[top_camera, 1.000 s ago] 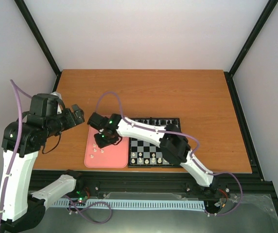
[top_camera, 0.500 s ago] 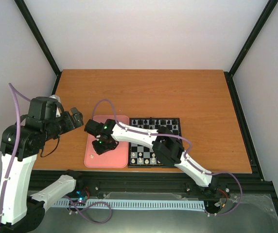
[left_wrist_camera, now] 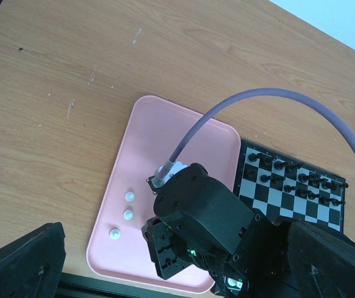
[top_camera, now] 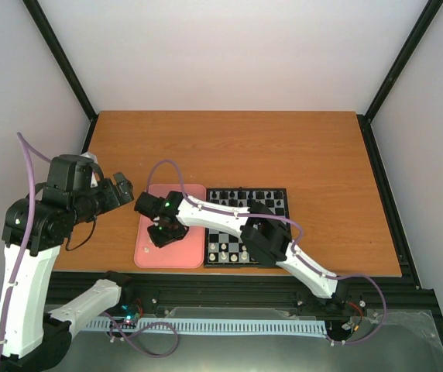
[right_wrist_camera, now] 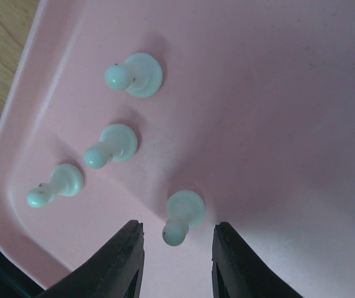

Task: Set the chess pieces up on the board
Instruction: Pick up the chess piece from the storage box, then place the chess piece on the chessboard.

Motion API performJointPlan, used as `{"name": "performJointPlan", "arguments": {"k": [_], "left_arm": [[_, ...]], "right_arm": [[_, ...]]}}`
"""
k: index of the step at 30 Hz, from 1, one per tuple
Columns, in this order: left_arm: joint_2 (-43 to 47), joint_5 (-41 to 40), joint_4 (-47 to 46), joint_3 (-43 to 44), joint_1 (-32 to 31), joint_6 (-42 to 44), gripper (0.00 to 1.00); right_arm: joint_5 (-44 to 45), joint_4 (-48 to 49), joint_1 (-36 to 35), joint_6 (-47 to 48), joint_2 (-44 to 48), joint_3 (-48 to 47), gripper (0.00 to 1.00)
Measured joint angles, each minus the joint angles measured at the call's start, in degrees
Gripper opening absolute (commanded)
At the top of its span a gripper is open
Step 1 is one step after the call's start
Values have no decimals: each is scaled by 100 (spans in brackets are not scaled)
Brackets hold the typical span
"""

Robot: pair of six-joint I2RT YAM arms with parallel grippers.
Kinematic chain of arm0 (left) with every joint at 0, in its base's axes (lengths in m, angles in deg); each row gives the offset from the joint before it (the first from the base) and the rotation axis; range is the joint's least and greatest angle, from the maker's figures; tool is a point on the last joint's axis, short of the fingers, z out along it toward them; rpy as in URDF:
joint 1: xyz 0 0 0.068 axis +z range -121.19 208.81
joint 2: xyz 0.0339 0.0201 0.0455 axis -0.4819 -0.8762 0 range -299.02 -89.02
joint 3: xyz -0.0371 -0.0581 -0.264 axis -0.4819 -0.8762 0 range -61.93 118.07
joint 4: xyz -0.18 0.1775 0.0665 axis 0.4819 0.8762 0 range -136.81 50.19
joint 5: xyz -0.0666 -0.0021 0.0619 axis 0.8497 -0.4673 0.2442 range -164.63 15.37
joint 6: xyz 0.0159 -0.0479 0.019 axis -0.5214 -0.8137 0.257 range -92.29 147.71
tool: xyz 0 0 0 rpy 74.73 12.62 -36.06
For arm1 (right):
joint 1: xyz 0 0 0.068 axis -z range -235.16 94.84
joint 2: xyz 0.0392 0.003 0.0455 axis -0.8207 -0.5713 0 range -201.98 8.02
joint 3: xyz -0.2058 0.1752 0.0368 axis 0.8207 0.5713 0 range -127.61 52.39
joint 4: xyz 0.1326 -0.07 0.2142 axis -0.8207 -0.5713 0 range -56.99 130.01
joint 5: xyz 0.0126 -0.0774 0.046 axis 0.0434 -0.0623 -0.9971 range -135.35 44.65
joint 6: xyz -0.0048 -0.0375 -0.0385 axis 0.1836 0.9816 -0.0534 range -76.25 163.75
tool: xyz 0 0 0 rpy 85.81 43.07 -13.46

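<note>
Several cream-white pawns stand on the pink tray point(right_wrist_camera: 277, 93). My right gripper point(right_wrist_camera: 177, 231) is low over the tray, open, with one pawn point(right_wrist_camera: 182, 218) between its fingertips and a gap on each side. Three more pawns point(right_wrist_camera: 110, 146) stand in a line to the left of it. In the top view the right gripper point(top_camera: 163, 231) is over the tray's middle, beside the board point(top_camera: 272, 225). Black chessmen point(top_camera: 248, 194) fill the board's far rows and white ones point(top_camera: 233, 253) stand along its near row. My left gripper point(top_camera: 121, 190) hovers open, left of the tray and above it.
The tray point(top_camera: 145, 256) lies against the board's left side, near the table's front edge. In the left wrist view my wide-apart left fingers point(left_wrist_camera: 22, 264) frame the right wrist point(left_wrist_camera: 202, 217), three pawns point(left_wrist_camera: 128, 215) and the board point(left_wrist_camera: 289, 186). Bare wood point(top_camera: 229, 147) stretches behind.
My right gripper has moved toward the near edge over the tray, coming down around a pawn, and its jaws have narrowed a little. The left arm has shifted slightly.
</note>
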Motion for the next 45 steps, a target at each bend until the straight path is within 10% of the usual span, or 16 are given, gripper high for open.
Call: {"name": "performJointPlan", "arguments": {"k": [10,19,33,45], "left_arm": [[-2,7,-7,-66,0,0,100],[-2,26,-22,-168,0,0,100],[2,66,-46,-245,0,-2,100],[4,103,-153,-264,0,0,100]], "right_arm": [[24,-44,2,39,-98,-227,27],[17,-74,7,63,-140,-297,3],[339,-293,35,63,11,-306,3],[1106,-210,623,-146,2953,2533,3]]}}
